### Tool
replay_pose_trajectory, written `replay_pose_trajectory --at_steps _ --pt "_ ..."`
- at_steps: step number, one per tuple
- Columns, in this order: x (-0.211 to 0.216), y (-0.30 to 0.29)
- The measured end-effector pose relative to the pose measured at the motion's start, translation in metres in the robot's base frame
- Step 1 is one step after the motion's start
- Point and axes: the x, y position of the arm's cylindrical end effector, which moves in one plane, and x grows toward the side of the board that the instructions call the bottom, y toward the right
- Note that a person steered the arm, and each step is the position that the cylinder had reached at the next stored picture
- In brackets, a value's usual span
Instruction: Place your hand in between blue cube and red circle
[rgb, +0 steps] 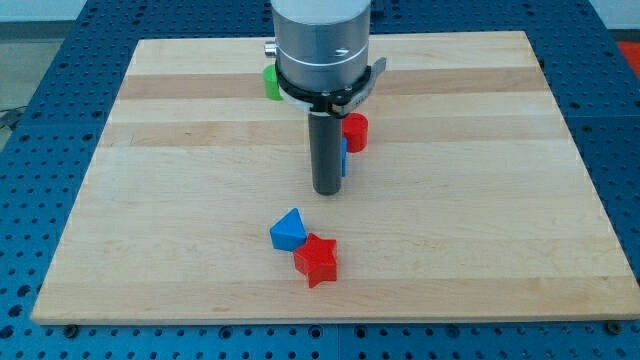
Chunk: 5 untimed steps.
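No pincer on me, just my tip (329, 190) holding nothing, planted mid-tabletop (480, 250). Blue cube (344, 157) sits right behind it, mostly hidden; red circle (356, 131) upright just beyond. Open wood to the left and right.

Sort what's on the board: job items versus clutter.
Job:
my tip
blue cube, mostly hidden behind the rod
red circle

Lying about:
green block
blue block
red star

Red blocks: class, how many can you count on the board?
2: a red cylinder right of the rod, beside a partly hidden blue block; a red star near the bottom. Others may be hidden.
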Motion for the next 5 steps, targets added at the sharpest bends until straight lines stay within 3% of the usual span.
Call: replay_pose_trajectory --at_steps 2,3,5 --pt "-0.013 0.021" --pt "-0.063 0.018" --pt "-0.11 0.012"
